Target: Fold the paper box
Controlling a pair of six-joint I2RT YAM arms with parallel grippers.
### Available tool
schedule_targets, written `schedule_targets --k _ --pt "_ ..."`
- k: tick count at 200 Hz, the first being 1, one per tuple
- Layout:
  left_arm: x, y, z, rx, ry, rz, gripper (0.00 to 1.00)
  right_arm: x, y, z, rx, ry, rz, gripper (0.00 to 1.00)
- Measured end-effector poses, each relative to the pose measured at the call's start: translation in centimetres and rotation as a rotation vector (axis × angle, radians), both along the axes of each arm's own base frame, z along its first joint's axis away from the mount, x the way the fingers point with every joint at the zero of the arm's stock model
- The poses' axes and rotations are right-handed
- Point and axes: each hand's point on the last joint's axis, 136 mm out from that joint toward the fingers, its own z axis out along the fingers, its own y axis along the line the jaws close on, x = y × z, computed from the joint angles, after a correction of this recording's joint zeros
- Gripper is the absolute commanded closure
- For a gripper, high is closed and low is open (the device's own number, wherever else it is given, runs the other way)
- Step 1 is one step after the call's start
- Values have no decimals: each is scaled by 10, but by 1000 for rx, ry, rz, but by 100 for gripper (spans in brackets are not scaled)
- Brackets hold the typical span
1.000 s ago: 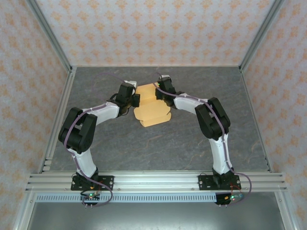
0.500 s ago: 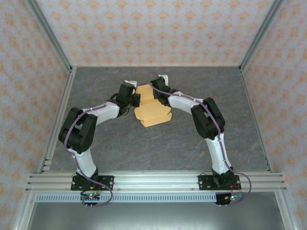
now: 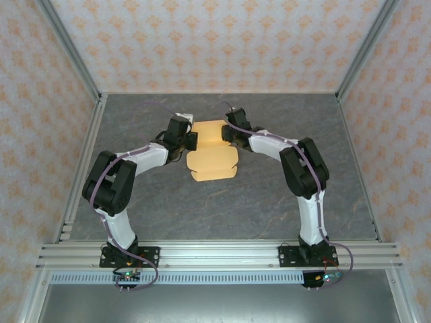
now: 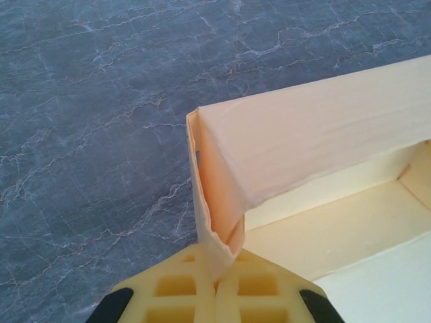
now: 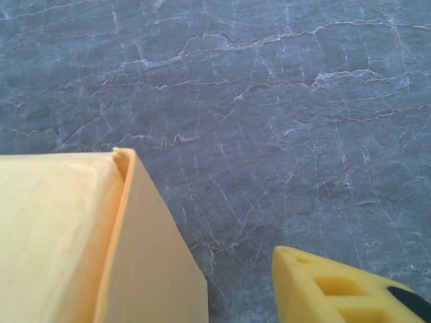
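Cardboard first: the paper box [image 3: 212, 156] lies on the table [image 3: 269, 195] just above the middle of the top view. It is a light orange-tan sheet partly raised into a shallow tray, and its longer run goes from the top of the frame down toward the arm bases. Both grippers sit at its upper end — the left gripper [image 3: 191, 140] on the left edge, the right gripper [image 3: 224, 133] on the right edge, about equally near.

In the left wrist view your left fingers [image 4: 175, 293] are pressed together on the folded corner where a raised wall meets its side flap, so that corner is pinched fast. In the right wrist view one right finger [image 5: 337, 289] shows at the lower right, with bare table between it and the upright wall at the lower left. Those jaws stand apart and hold nothing; the other finger I cannot see.

The wall lies left of that finger — the next fold, I judge, turns on closing that gap while the left pinch steadies the opposite corner. Inside the tray, what shows is bare cardboard.
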Motion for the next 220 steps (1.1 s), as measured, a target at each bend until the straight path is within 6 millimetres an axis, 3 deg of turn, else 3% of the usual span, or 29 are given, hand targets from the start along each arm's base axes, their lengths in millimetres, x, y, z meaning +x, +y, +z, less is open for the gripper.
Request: schedule_targets --k 79,120,146,179,220 --pt "-2 1 -3 9 23 1 100 -16 22 15 110 31 137 19" --pt "-1 2 -5 21 52 8 100 -24 25 23 138 37 168 11" --pt "0 4 -5 38 98 24 100 -41 18 40 150 30 178 10" --pt "-2 6 0 48 150 31 100 -63 9 78 186 -19 194 10" --pt "-24 11 -12 11 300 -22 100 -80 -4 112 210 -79 188 10"
